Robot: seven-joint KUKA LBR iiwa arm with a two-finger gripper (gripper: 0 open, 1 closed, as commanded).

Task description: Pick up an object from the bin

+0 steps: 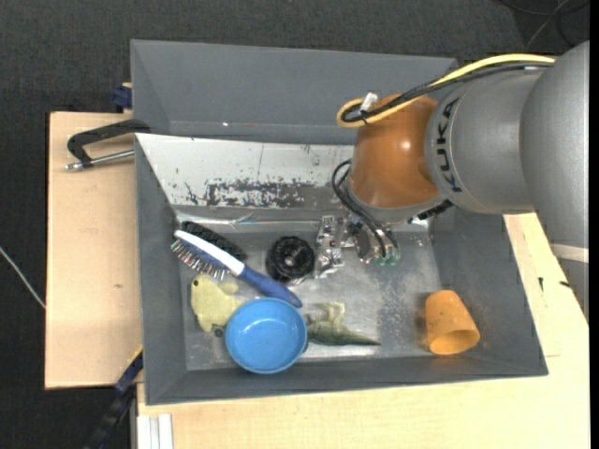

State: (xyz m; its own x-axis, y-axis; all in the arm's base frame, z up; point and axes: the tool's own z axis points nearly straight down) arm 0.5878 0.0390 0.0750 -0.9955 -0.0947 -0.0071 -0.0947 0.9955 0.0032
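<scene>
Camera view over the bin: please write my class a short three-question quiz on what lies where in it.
1. True or false: the orange cup lies in the right part of the bin, apart from the other things.
2. What colour is the toy figure lying just right of the blue bowl?
3. Which thing lies nearest the gripper? A. the black round object; B. the blue bowl; C. the orange cup.

Key: 1 true; 2 green; 3 A.
</scene>
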